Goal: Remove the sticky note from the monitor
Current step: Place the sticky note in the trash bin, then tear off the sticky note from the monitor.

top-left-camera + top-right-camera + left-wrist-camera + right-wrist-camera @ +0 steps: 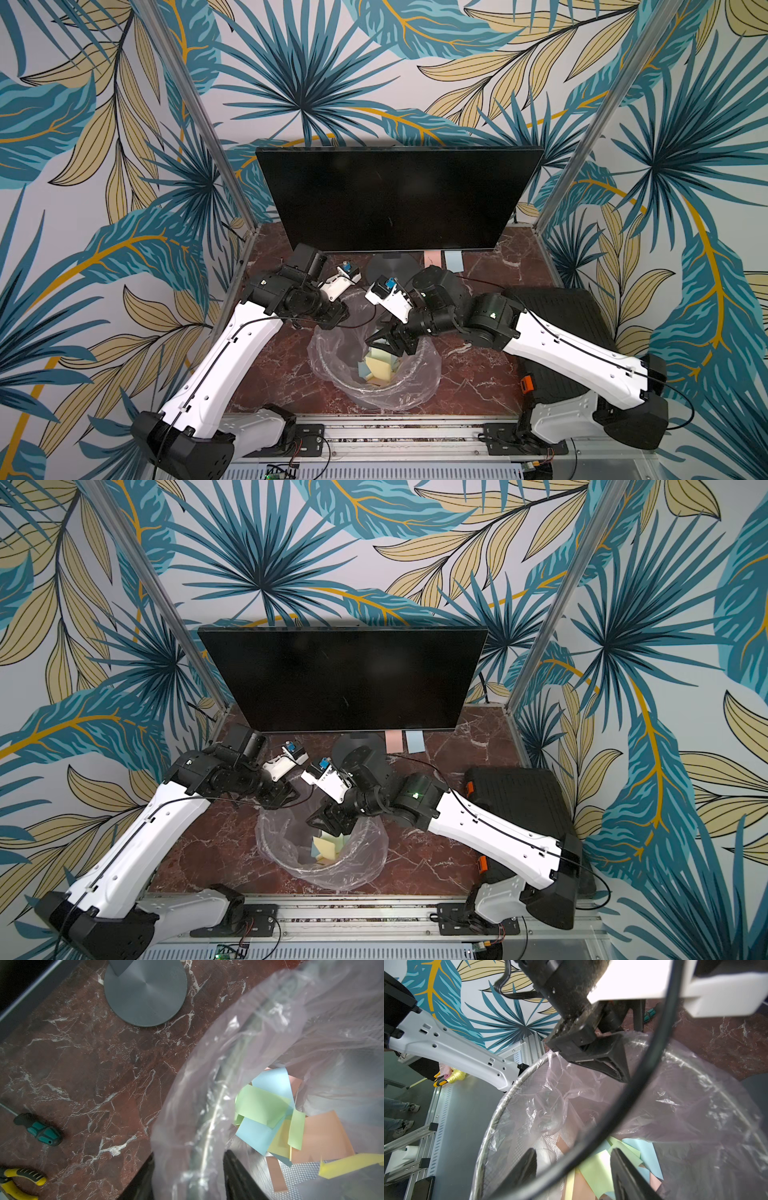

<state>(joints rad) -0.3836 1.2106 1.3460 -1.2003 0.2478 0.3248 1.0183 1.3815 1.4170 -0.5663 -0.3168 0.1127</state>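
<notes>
In both top views the monitor [399,199] stands at the far side of the desk [478,374], with its dark screen turned to the near side. Its round grey base [390,266] rests on the red marble surface. Just under the lower edge of the screen, right of the base, a pink sticky note [432,258] and a blue sticky note [454,259] show side by side. I cannot tell if they hang from the bezel or lie on the desk.

A wire bin [430,376] lined with a clear plastic bag [207,1084] stands near the middle of the desk. At its bottom lie loose paper notes [380,365] in yellow, green, blue and pink.

The left pincer [332,320] is at the far left part of the bin. In the left wrist view its fingers [239,1178] sit on both sides of the rim but do not clamp the rim or the bag. The right pincer [384,343] hangs over the mouth of the bin. In the right wrist view its fingers [525,1167] stand apart with nothing between them.

A screwdriver [39,1130] and yellow-handled pliers [18,1180] lie on the desk, apart from the bin. A black case [557,324] lies at the right side.
</notes>
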